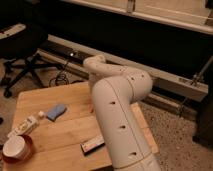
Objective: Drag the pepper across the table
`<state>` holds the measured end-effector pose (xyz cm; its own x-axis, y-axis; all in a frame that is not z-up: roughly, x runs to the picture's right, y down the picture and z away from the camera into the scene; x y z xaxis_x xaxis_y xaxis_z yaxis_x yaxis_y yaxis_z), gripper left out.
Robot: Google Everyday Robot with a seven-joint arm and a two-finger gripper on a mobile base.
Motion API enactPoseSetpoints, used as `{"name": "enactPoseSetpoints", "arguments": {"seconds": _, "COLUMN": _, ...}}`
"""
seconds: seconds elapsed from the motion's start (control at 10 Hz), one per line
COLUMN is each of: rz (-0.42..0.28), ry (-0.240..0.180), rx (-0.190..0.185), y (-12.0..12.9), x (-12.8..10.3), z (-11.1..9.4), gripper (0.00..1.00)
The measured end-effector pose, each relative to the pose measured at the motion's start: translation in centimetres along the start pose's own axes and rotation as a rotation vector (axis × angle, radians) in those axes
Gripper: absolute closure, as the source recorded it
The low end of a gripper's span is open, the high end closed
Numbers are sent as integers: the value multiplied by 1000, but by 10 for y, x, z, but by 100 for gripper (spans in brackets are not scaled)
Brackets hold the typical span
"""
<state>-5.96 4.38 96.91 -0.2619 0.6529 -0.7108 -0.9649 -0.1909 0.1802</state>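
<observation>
I have the table [60, 145] filling the lower left of the camera view, pale planks running off the bottom edge. My own arm [120, 115] is the next biggest thing, a thick white column rising from the bottom and bending over the table's right half, and it blocks most of what I need to see. The gripper is somewhere down behind that arm, near its far left side over the table, and I cannot see it, so I cannot tell how its claw stands.

The pepper shows, I think, only as a thin orange-red sliver [92, 108] right against the arm's left edge; the rest is hidden.

To drag well, I judge I should press down lightly, keep the wrist low and slide slowly along the planks, steering toward bare wood.

Smaller things to avoid: the dark bar [93, 145] near the front, the blue block [56, 111], the white bottle [24, 127] and the red-rimmed bowl [16, 148] at the left corner.
</observation>
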Motion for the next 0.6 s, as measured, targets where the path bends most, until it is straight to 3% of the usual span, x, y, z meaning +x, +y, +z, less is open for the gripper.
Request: {"name": "enactPoseSetpoints", "arguments": {"seconds": 0.6, "rz": -2, "ry": -1, "rx": 0, "y": -7, "x": -22, "z": -1, "gripper": 66}}
